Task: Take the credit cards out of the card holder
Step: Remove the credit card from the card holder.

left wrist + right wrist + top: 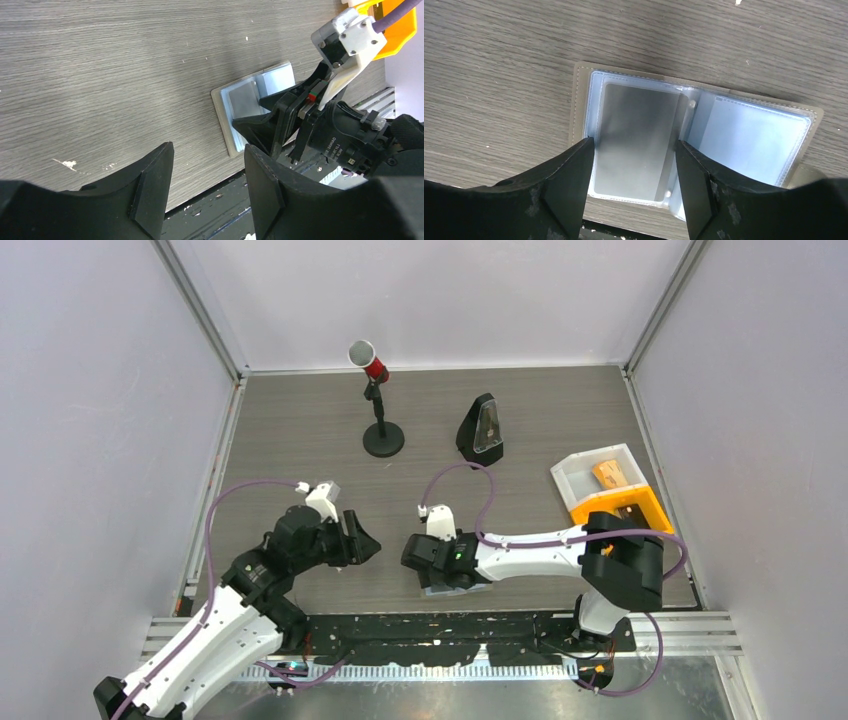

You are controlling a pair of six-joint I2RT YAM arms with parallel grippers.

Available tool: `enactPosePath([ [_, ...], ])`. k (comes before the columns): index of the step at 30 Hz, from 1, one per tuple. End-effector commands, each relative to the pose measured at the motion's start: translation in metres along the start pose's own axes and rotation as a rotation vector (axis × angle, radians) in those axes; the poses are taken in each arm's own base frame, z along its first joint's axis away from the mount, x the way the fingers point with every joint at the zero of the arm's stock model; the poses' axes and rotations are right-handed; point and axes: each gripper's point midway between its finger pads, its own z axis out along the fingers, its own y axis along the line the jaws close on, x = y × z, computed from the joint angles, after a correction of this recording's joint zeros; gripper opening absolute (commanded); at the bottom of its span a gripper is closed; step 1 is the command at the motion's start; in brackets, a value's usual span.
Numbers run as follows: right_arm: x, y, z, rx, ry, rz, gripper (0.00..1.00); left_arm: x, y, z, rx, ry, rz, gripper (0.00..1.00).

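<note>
The card holder lies open and flat on the table near the front edge; it also shows in the left wrist view and the top view. A dark grey card shows through its left pocket; the right pocket looks plain light blue. My right gripper is open just above the holder, its fingers straddling the left pocket; it also shows in the top view. My left gripper is open and empty, off to the left of the holder. An orange-tan card lies in the tray.
An orange-and-white tray box stands at the right. A black stand with a red-and-white cup and a black wedge-shaped object are at the back. The black base rail runs along the front edge.
</note>
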Motion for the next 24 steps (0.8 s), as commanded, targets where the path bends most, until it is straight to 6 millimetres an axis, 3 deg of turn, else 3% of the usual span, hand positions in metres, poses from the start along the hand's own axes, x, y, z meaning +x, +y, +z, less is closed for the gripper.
enactPosePath([
  [1,-0.005,0.01,0.002,-0.011,-0.019,0.029,0.67,-0.003,0.0,-0.002,0.003,-0.02,0.003,0.57],
  [17,0.004,0.017,0.007,-0.056,0.006,0.043,0.7,-0.002,0.001,0.0,0.004,-0.017,-0.008,0.57],
  [24,0.006,0.021,0.008,-0.09,0.011,0.051,0.66,0.0,0.002,0.002,-0.001,-0.013,-0.008,0.57],
])
